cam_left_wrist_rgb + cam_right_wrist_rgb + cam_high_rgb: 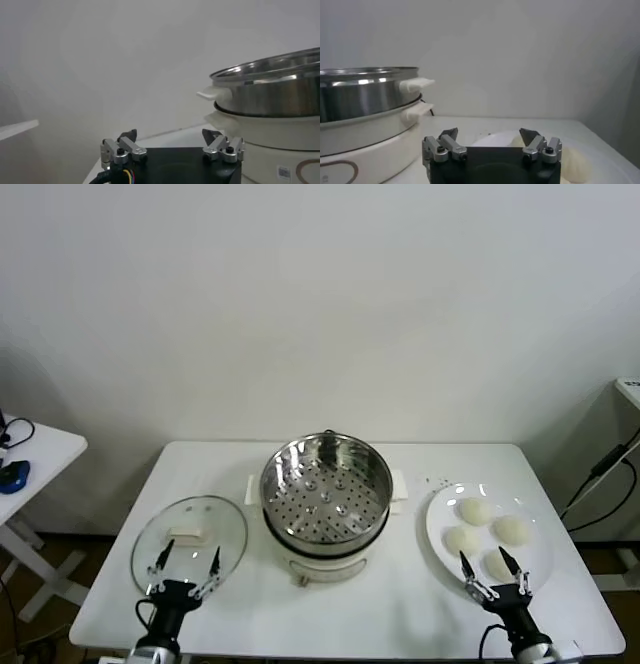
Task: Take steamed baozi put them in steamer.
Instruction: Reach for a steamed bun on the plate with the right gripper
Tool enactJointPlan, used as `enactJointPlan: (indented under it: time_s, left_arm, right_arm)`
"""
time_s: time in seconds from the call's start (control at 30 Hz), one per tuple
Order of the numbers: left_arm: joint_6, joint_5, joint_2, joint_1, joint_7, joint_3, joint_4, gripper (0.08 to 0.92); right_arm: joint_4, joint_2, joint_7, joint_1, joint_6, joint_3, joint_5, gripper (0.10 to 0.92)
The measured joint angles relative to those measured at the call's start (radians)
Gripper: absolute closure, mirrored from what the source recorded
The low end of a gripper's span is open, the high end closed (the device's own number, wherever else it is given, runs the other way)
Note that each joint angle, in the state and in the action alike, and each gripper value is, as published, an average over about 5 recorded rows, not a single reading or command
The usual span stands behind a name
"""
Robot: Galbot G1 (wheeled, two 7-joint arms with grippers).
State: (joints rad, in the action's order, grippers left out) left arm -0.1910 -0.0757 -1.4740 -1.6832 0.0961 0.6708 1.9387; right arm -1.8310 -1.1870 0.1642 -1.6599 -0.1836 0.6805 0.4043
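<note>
Several cream-white baozi (474, 511) lie on a white plate (436, 524) at the right of the table. The steamer (326, 480), a shiny steel basket with a perforated floor on a white cooker base, stands at the middle with nothing in it. My right gripper (491, 565) hovers open at the plate's near edge, just in front of the nearest bun (497, 564); its wrist view shows a bun (575, 162) beyond it and the steamer (367, 97) off to one side. My left gripper (186, 558) is open over the near rim of the glass lid (190, 532).
The round glass lid with a white handle (187, 534) lies flat to the left of the steamer. A side table with a blue object (12, 476) stands at the far left. A cable (605, 474) hangs past the table's right edge.
</note>
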Motion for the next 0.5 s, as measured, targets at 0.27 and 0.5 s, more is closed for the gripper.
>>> enactJointPlan:
  time_s: [0.27,0.5]
  left_arm:
    - [-0.006,-0.002,-0.001,0.006,-0.011,-0.007,0.0,0.177]
    - [-0.016,-0.01,0.006,0.015,-0.02,-0.024,-0.001,0.177]
  right_arm:
    - [0.031,0.084,0.066,0.059,0.042,0.045,-0.023,0.203]
    - [0.113,0.245,0.18,0.164,0.077,0.045,-0.062,0.203]
